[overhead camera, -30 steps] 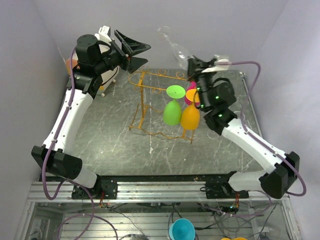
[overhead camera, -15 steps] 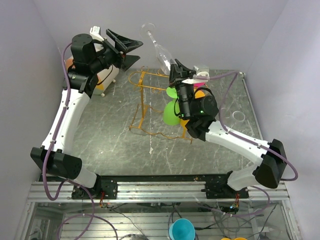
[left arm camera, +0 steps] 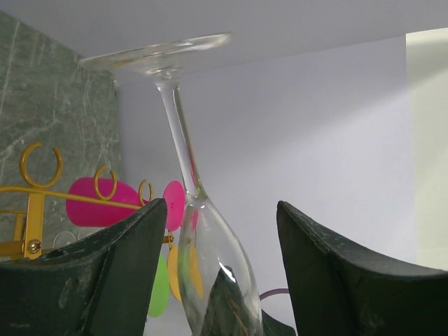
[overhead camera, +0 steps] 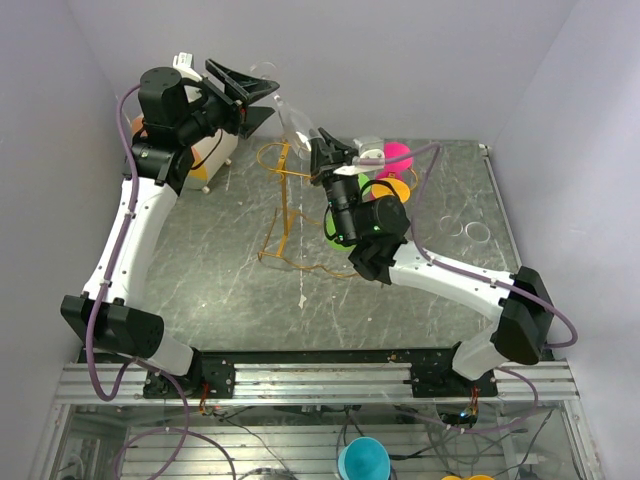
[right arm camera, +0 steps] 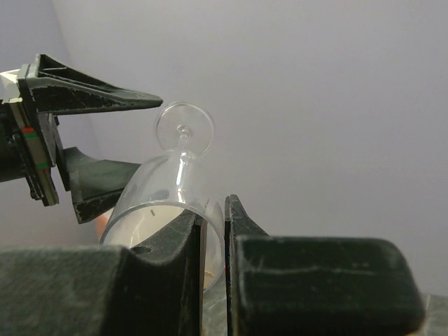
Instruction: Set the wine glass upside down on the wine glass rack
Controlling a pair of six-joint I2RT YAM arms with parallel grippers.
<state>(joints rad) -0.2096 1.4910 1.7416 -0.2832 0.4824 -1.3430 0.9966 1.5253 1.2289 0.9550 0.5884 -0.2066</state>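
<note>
Wine glass (overhead camera: 290, 112): clear, held in the air above the far left end of the wine glass rack (overhead camera: 283, 195), touching no part of it. It is tilted, with the foot up and toward the back left and the bowl's mouth down toward the right gripper (overhead camera: 323, 145). On the right wrist view, that gripper's fingers (right arm camera: 175, 245) are clenched on the bowl's rim with only a thin slit between them, one finger inside the bowl and one outside. Left gripper (overhead camera: 270, 100): jaws spread wide, one to each side of the glass. On the left wrist view, a gap shows between each finger (left arm camera: 119, 273) and the bowl, so there is no grip from that side. The foot stands above the fingertips there, the stem slanting down between them. The rack is golden wire with small loops along its top rail, and it stands on a dark grey marbled table (overhead camera: 220, 270). Coloured glasses on the rack are mostly hidden by the right arm: a pink one (overhead camera: 396, 157), an orange one (overhead camera: 392, 189) and a sliver of a green one (overhead camera: 333, 230). A cream round object (overhead camera: 212, 150) sits behind the left arm at the table's far left corner. Two small clear rings (overhead camera: 470, 231) lie on the table to the right, well apart from the rack.
</note>
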